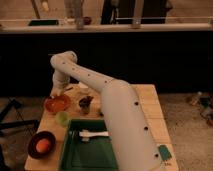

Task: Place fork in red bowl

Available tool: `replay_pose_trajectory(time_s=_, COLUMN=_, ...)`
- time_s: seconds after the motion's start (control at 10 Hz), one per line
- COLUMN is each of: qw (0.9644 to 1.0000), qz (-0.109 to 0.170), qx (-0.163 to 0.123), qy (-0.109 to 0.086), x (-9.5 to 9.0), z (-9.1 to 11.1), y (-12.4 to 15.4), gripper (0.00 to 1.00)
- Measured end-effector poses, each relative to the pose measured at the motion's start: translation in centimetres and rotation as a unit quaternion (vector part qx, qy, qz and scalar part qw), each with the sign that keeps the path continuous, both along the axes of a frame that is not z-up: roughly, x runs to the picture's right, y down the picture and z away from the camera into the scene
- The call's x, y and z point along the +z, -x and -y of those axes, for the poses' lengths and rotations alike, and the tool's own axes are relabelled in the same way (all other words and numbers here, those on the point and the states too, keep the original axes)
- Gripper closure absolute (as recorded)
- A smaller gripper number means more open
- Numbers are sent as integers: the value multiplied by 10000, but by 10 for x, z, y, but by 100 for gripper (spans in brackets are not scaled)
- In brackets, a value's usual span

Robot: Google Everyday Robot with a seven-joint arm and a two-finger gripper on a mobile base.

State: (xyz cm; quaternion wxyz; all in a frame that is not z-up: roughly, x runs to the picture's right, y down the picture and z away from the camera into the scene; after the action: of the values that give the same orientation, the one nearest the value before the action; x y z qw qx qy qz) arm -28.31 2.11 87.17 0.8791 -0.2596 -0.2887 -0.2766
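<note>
The red bowl (57, 104) is shallow and orange-red and sits at the left of the wooden table (145, 107). My gripper (54, 93) hangs from the bent white arm (115, 107), just above the bowl's far left rim. A white fork-like utensil (93, 134) lies in the green tray (75, 160) at the table's front. A thin dark thing (68, 89) shows beside the gripper; I cannot tell what it is.
A darker brown-red bowl (41, 145) with an orange egg-like thing sits front left. A small green cup (62, 118) and a dark cup (85, 104) stand between the bowls and the tray. A white item (82, 88) lies behind. A dark counter runs behind the table.
</note>
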Motion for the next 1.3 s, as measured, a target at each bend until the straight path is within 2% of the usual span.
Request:
replay_pose_trajectory(time_s=0.4, qw=9997, qz=-152, qx=-132, qy=119, x=19, z=-18, y=2, gripper=100)
replay_pose_trajectory(time_s=0.7, qw=9994, qz=-235, qx=-170, qy=198, x=28, z=-22, y=7, gripper=100)
replay_pose_trajectory(time_s=1.3, qw=9987, qz=-246, qx=-362, qy=273, x=36, z=-30, y=25, gripper=100)
